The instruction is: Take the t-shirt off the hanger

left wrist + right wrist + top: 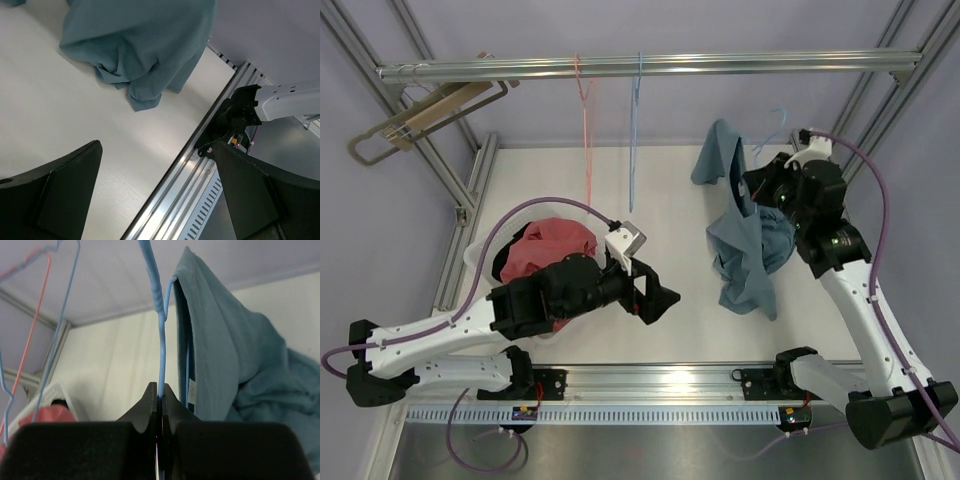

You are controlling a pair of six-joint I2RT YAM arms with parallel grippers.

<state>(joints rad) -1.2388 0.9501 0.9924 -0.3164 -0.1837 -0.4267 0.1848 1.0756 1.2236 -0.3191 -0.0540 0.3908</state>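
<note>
A teal t-shirt (pixel 745 245) hangs on a light blue wire hanger (pixel 772 122) at the right of the table, its lower part heaped on the tabletop. My right gripper (pixel 757 185) is shut on the hanger's wire; in the right wrist view the hanger (pixel 161 340) runs up from between the closed gripper (pixel 160 392), with the t-shirt (pixel 225 355) draped over it to the right. My left gripper (pixel 665 305) is open and empty, high over the table, left of the shirt. In the left wrist view the gripper (pixel 157 150) faces the t-shirt (pixel 145 45), well short of it.
A white basket (pixel 480 250) holding a red garment (pixel 550 250) stands at the left by my left arm. A red hanger (pixel 585 100) and a blue hanger (pixel 635 100) hang from the top rail (pixel 720 64). A wooden hanger (pixel 420 115) hangs at far left.
</note>
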